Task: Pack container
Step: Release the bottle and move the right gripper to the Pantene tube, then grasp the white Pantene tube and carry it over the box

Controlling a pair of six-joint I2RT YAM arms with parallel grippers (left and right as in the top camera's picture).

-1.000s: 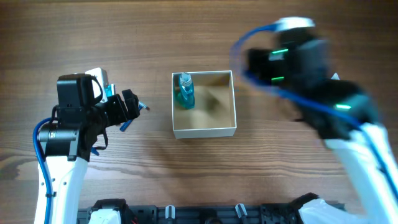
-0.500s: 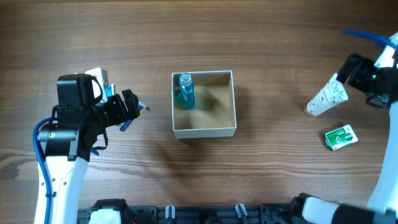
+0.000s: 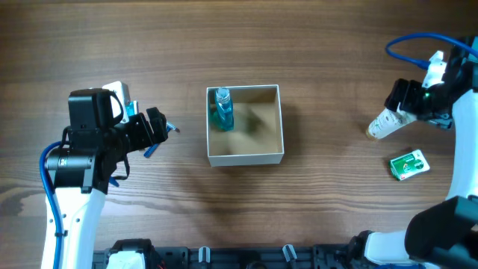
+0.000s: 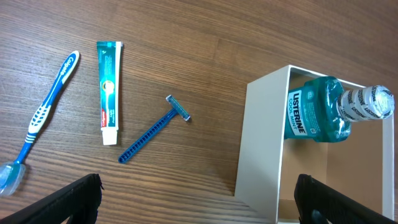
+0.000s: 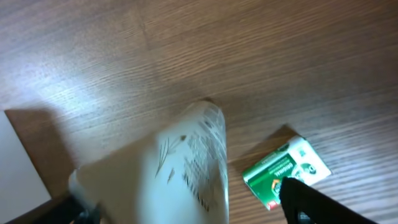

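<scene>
Right end effector [image 3: 398,104], newly arrived at the white tube [image 3: 381,125], straddles it with jaws parted, ungripped; left end effector [image 3: 161,131] likewise spread, empty; container [image 3: 246,158] holds only the Listerine bottle [image 3: 222,112], the rest remaining on the desk [image 3: 336,45].

Wood counter [image 3: 328,60], and down at the left a blue toothbrush [image 4: 46,109] lies at a slant. A teal toothpaste [image 4: 109,92] sits just beside it, then a blue razor [image 4: 155,129], none of them touching. Mid-counter there's a blue-green Listerine bottle [image 4: 323,112], cap toward the far edge. Out right, a white leaf-print tube [image 3: 379,126], and near it, apart, a green packet [image 3: 408,164].
</scene>
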